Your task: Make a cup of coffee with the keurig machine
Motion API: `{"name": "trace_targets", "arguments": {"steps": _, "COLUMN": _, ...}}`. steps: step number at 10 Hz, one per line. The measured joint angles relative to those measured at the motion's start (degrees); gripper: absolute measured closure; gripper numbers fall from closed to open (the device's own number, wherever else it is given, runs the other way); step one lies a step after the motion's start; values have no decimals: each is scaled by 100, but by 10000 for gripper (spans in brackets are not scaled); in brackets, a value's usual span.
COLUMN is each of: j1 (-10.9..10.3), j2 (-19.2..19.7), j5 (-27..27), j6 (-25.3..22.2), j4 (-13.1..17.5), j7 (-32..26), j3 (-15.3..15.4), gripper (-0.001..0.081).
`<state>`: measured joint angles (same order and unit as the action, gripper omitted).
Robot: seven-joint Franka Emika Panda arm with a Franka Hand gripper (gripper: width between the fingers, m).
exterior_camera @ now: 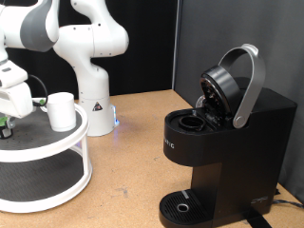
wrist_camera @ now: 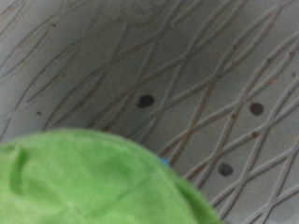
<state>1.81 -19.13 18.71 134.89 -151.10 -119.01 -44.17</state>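
- Cup (exterior_camera: 61, 110) stands on a round white shelf (exterior_camera: 57, 142), just beside the gripper (exterior_camera: 8, 122)
- Keurig machine (exterior_camera: 223, 142) sits well apart, lid raised; jaw state cannot be told

The cup (exterior_camera: 61, 110), small, plain and white, stood upright at the left of the exterior view on the top tier of a round stand. The keurig machine (exterior_camera: 228, 152), boxy and matte black, filled the lower right, its lid swung up with the grey handle arched overhead and the brew chamber showing.
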Motion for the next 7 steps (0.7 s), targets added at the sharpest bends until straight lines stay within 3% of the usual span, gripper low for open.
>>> {"name": "trace_targets", "arguments": {"steps": 2, "j1": -7, "j2": -31, "j5": -164, "j6": -212, "j4": 96, "j7": -83, "j3": -7, "gripper": 334}}
{"name": "trace_targets", "arguments": {"steps": 7, "j1": -13, "j2": -532, "j5": -563, "j6": -1490, "j4": 832, "j7": -424, "j3": 1, "gripper": 334}}
